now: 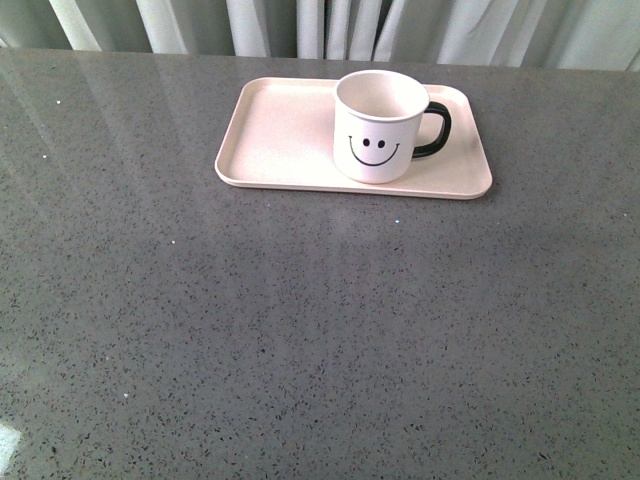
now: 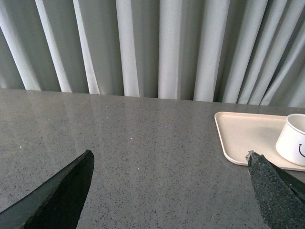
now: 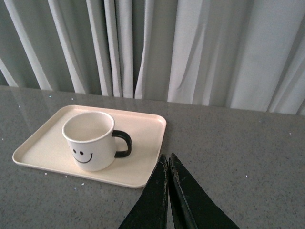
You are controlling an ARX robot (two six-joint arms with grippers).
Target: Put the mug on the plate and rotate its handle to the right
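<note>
The right gripper (image 3: 168,160) has its two dark fingers pressed together, tip against tip, with nothing between them; it hangs over bare grey table (image 3: 248,157), and just beyond its tips lies the near corner of the plate (image 3: 143,143), not touching them; further out on that plate stands the mug (image 3: 89,139), upright, its smiley face turned toward the jaws and its black handle (image 3: 122,143) pointing to the side nearer the gripper.

The left gripper (image 2: 169,160) has its fingers spread wide, one dark finger (image 2: 66,191) at each side of its wrist view, holding nothing; only speckled tabletop lies between them; beyond one fingertip the plate's corner and part of the mug show, well apart from the jaws; grey curtains (image 2: 167,47) hang behind the table's far edge.

In the front view neither arm shows; the mug (image 1: 380,125) sits on the right half of the pale pink plate (image 1: 275,135), handle (image 1: 437,130) to the right.
</note>
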